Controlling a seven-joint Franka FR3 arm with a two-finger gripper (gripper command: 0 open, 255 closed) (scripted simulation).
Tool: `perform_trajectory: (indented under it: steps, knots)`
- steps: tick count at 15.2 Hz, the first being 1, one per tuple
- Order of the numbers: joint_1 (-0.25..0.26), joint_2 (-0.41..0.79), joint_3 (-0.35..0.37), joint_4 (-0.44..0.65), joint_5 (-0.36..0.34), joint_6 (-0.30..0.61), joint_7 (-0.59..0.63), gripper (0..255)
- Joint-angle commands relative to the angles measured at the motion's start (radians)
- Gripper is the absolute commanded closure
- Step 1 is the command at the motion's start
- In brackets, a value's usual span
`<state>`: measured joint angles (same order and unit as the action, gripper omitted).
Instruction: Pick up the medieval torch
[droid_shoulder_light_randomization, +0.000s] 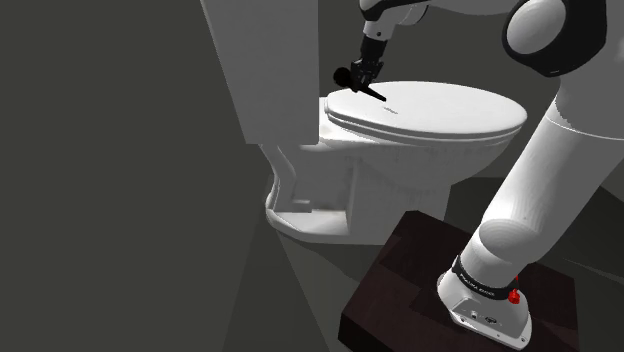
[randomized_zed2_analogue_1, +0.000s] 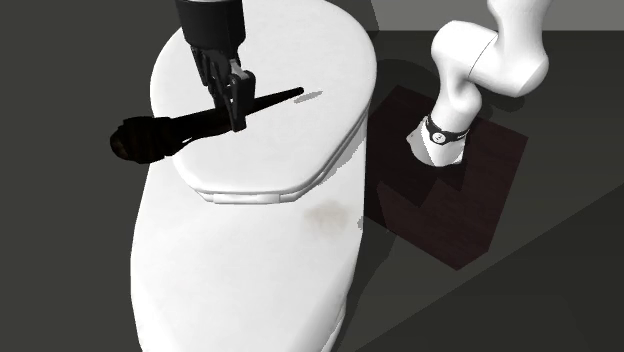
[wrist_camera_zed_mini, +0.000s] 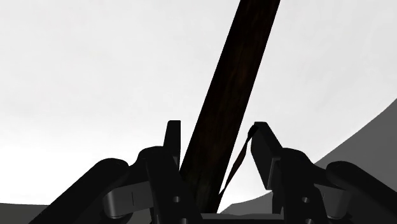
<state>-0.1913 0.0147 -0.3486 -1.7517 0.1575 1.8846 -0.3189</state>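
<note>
The medieval torch (randomized_zed2_analogue_1: 185, 125) is a dark, tapered stick with a bulbous head. It hangs slanted just above the white toilet lid (randomized_zed2_analogue_1: 300, 60), its head sticking out past the lid's edge and its thin tip casting a small shadow on the lid. My black gripper (randomized_zed2_analogue_1: 236, 108) comes down from above and is shut on the shaft near its middle. From the shoulder view the torch (droid_shoulder_light_randomization: 358, 86) is clasped by the gripper (droid_shoulder_light_randomization: 362, 78) over the rear of the lid (droid_shoulder_light_randomization: 450, 112). Seen from the wrist, the shaft (wrist_camera_zed_mini: 235, 83) runs between the fingertips (wrist_camera_zed_mini: 172, 137).
The toilet's tank (droid_shoulder_light_randomization: 265, 60) rises right behind the lid, close to the gripper. The bowl (droid_shoulder_light_randomization: 380, 175) stands on a dark floor. My arm's base sits on a dark brown box (droid_shoulder_light_randomization: 400, 290) beside the toilet.
</note>
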Motion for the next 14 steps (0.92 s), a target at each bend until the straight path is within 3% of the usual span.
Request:
perform_trajectory:
  steps: [1, 14]
  knots:
    - [0.0, 0.0, 0.0, 0.026, -0.001, -0.025, 0.004, 255]
    - [-0.006, 0.025, -0.005, 0.205, 0.004, -0.181, 0.018, 255]
